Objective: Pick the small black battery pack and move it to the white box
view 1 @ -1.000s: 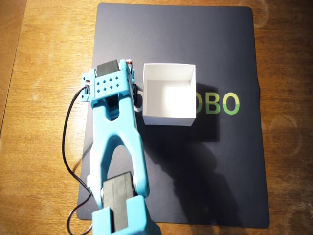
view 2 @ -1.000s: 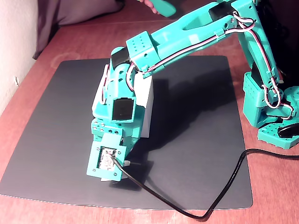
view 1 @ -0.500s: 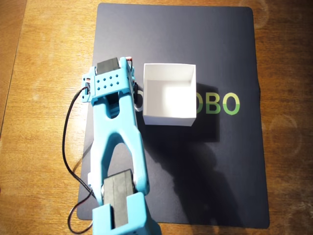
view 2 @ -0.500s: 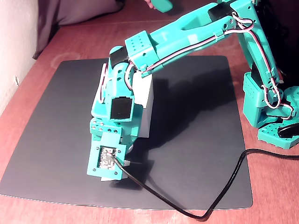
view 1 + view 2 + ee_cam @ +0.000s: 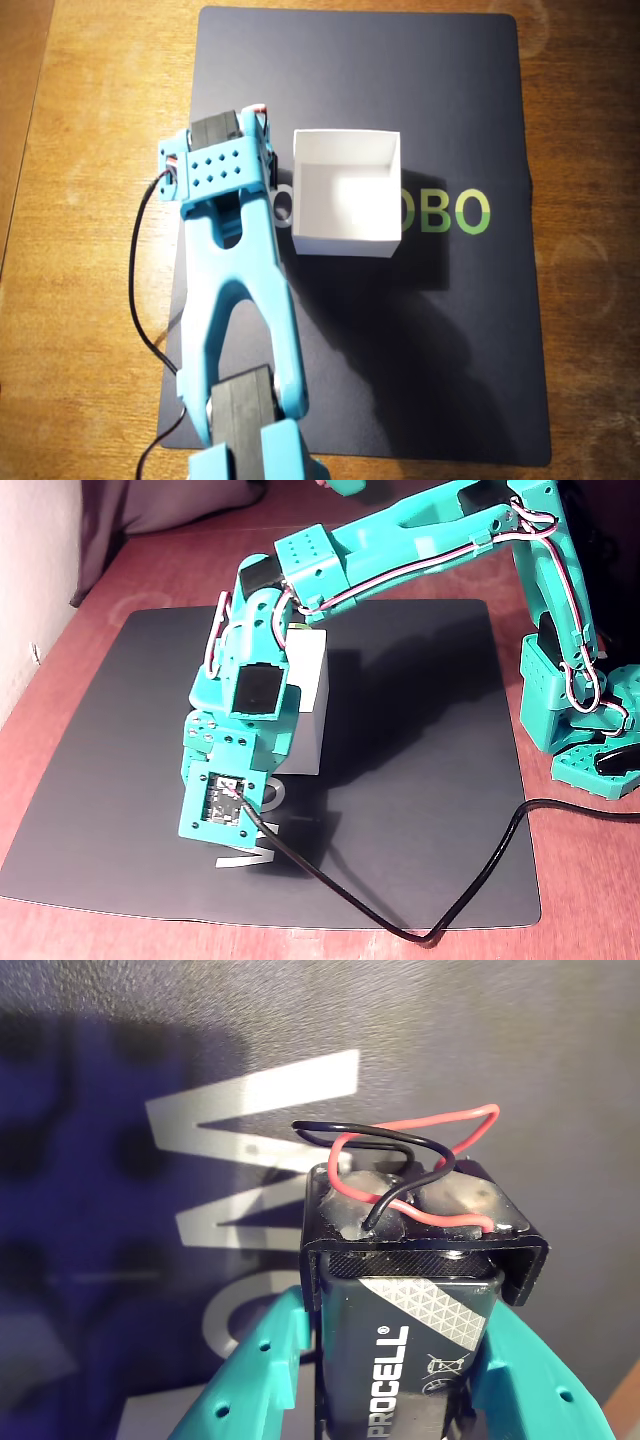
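Compared with a second ago, your arm [image 5: 400, 540] has risen: in the fixed view the wrist camera housing now hangs clear of the dark mat [image 5: 420, 780], and white lettering on the mat shows beneath it where it was covered before. In the overhead view the wrist block has shifted slightly toward 11 o'clock. The white box [image 5: 346, 193] has not moved.

Your gripper [image 5: 400, 1415] is clamped on the small black battery pack [image 5: 400, 1310]; the wrist view shows a teal finger pressed against each long side. The pack's capped end, with its looped red and black wires [image 5: 400, 1155], points toward 12 o'clock in that view, above the mat's white lettering. Seen from overhead, the pack is under the wrist, just beside the box at its 9 o'clock side, outside the walls.

The mat lies on a brown wooden table [image 5: 90, 250]. The arm's base [image 5: 575, 710] stands at the mat's 3 o'clock edge in the fixed view, and a black cable [image 5: 450, 900] runs from the wrist camera across the mat's near edge.

The pack is hidden in the overhead and fixed views. Its lower end is cut off in the wrist view. The pack appears to be off the mat, though no view shows the gap directly.
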`<state>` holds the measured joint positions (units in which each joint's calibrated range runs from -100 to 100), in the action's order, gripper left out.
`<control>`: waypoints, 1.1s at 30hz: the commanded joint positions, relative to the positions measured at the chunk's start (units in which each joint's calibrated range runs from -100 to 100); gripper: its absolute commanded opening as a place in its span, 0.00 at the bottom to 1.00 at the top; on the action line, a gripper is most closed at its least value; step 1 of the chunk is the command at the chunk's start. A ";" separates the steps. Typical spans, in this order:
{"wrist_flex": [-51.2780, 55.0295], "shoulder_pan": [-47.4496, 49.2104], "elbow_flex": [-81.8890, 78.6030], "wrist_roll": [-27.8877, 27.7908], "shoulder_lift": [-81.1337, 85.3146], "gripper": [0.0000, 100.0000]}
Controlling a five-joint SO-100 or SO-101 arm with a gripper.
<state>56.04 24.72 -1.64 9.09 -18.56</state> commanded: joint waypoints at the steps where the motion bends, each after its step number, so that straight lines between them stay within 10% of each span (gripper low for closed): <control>1: -0.21 0.56 3.59 -1.35 5.36 0.06; 33: 7.33 -10.94 2.86 -4.99 31.67 0.06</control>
<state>60.92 18.54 -1.64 4.15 7.97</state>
